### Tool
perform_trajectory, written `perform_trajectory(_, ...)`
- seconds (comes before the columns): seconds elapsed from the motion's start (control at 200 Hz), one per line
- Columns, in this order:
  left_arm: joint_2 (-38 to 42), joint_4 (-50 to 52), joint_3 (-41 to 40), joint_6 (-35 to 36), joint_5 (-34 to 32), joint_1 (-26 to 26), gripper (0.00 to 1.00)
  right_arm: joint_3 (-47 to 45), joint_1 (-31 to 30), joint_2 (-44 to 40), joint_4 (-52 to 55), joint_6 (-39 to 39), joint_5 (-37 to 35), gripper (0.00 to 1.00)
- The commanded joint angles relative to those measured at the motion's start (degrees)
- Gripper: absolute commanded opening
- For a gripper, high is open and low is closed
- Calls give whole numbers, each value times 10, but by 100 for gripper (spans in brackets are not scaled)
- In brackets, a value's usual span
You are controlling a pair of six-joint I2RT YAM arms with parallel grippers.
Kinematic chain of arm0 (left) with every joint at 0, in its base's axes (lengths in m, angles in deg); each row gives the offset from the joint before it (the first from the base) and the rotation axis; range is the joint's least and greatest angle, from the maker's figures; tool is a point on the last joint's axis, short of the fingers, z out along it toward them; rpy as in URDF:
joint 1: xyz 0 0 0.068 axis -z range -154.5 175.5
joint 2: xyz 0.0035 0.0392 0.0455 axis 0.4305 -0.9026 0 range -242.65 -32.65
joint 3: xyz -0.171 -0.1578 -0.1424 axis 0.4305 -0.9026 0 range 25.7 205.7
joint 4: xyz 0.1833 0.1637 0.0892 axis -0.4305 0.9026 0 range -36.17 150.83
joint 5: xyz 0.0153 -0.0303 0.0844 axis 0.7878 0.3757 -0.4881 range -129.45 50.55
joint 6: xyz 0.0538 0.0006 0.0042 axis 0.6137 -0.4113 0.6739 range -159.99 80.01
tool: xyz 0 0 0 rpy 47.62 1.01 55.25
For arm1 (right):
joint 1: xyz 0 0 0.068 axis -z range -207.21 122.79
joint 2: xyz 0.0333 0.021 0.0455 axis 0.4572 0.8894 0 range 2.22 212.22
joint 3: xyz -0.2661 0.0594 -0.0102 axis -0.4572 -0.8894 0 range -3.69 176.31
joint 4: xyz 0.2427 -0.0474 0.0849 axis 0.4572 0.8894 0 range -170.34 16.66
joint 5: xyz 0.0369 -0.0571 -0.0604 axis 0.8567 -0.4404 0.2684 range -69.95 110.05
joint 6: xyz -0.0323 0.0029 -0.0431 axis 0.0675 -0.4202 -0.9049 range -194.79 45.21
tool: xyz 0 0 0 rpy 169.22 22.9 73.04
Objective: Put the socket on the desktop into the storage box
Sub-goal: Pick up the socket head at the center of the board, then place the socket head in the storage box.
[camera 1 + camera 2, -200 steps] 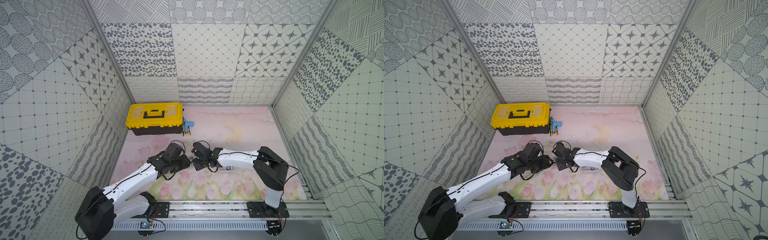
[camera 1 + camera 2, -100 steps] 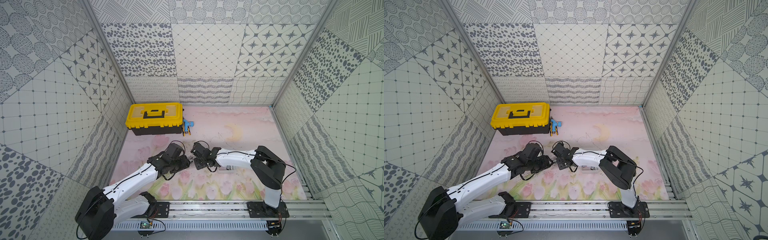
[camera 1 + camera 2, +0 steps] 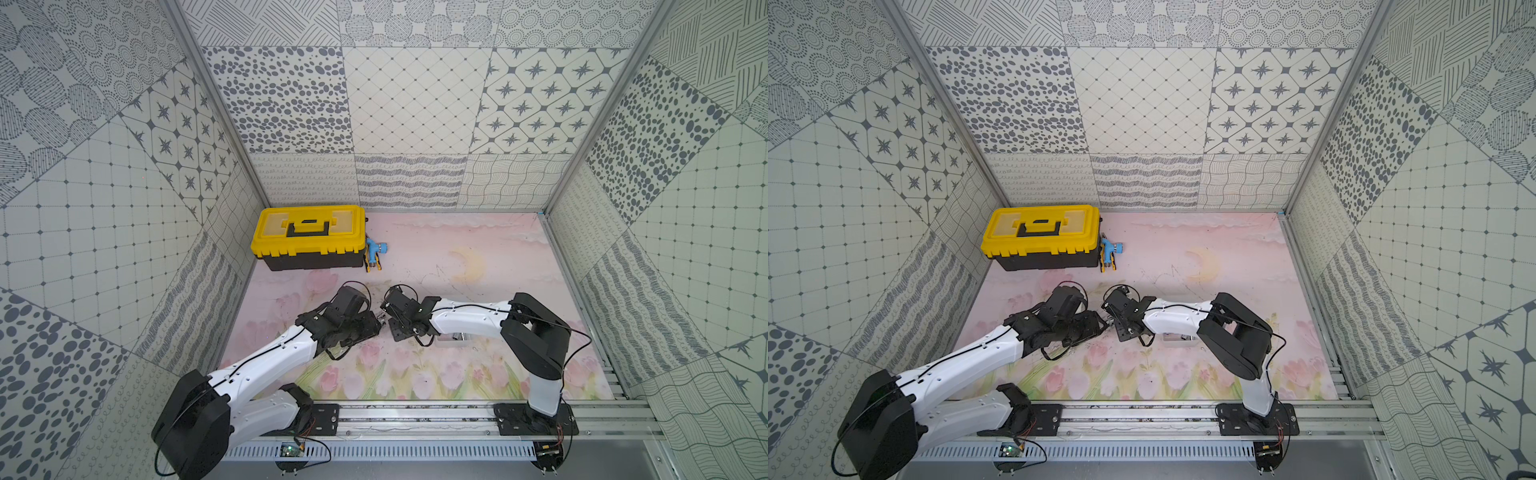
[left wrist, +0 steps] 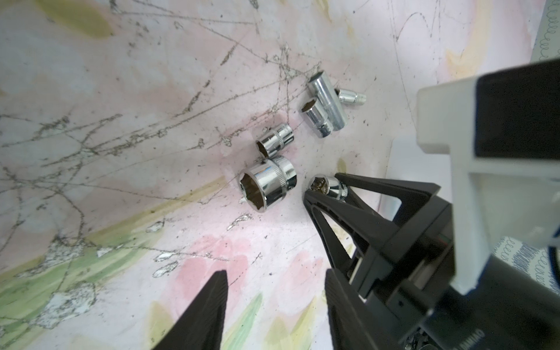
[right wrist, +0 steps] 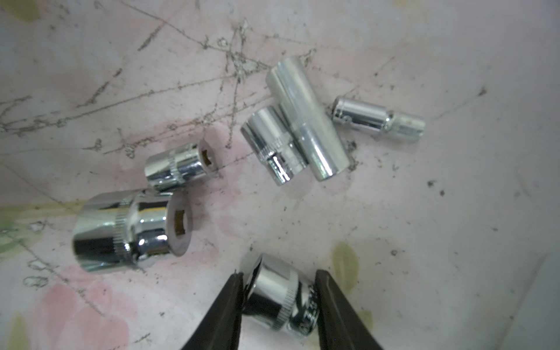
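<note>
Socket (image 5: 278, 298) on its side on the surface (image 5: 424, 212), long axis lying jaw to jaw inside the right tool (image 5: 278, 274), seemingly clamped end to end. Left tool (image 4: 275, 274) just beside, half open, empty. Storage box (image 3: 446, 343) behind, under the right forearm.

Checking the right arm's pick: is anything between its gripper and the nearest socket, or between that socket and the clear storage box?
Nothing visible. The right gripper has the socket directly between its jaws; only bare mat shows between it and the storage box under the right forearm.
</note>
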Motion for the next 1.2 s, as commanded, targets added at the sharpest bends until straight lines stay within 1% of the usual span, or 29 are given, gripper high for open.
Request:
perform_trajectory(0.0,0,-17,7,0,6,-5,56,9,0,23,3,18,-10,31)
perform_trajectory(0.065,2,-16,7,1,5,-6,56,7,0,19,3,20,-8,23)
perform_trajectory(0.18,2,-18,7,3,5,-6,57,-1,-1,3,4,19,-10,14)
perform_trajectory(0.31,1,-24,6,4,12,-6,56,-10,-6,-31,4,11,-19,6)
perform_trajectory(0.435,1,-33,4,8,17,-6,57,-25,-18,-86,4,2,-33,1)
perform_trajectory(0.525,-1,-32,10,10,18,-6,57,-40,-27,-139,7,3,-47,0)
perform_trajectory(0.67,-6,-36,21,15,26,-6,56,-85,-30,-250,15,17,-76,0)
perform_trajectory(0.86,-32,-49,37,18,42,-6,55,-140,-21,-385,63,40,-119,0)
perform_trajectory(0.935,-42,-56,41,19,50,-6,54,-159,4,-429,88,58,-113,0)
perform_trajectory(1.07,-48,-65,42,23,52,3,53,-200,61,-493,112,75,-75,0)
perform_trajectory(1.196,-57,-68,46,24,43,19,53,-214,103,-515,128,74,-45,0)
